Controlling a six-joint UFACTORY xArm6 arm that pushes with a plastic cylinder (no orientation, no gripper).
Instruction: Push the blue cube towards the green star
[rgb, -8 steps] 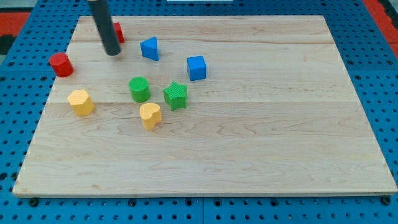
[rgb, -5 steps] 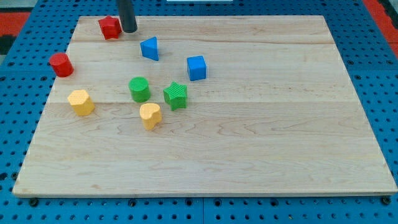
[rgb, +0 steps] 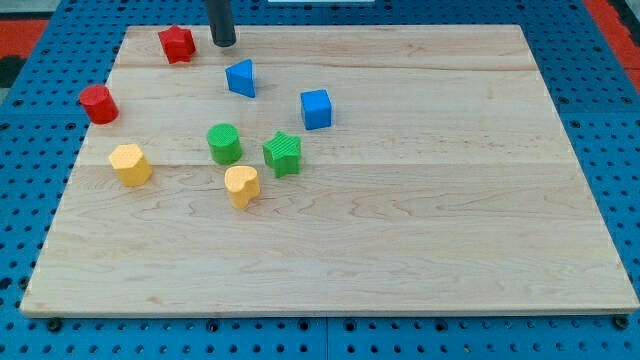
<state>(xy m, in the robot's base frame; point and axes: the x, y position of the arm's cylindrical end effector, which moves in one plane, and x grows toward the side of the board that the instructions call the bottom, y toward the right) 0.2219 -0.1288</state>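
blue cube (rgb: 316, 109) — green star (rgb: 283, 153)

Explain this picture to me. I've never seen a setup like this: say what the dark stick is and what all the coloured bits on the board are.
One camera looks down at a wooden board. The dark stick is a robot arm's rod; my tip slides on the board to push blocks. It holds nothing. It is near the view's top, right of the red star-like block and above the blue triangular block, touching neither. Also there: a blue cube, green star, green cylinder, red cylinder, yellow heart-like block and another yellow block.
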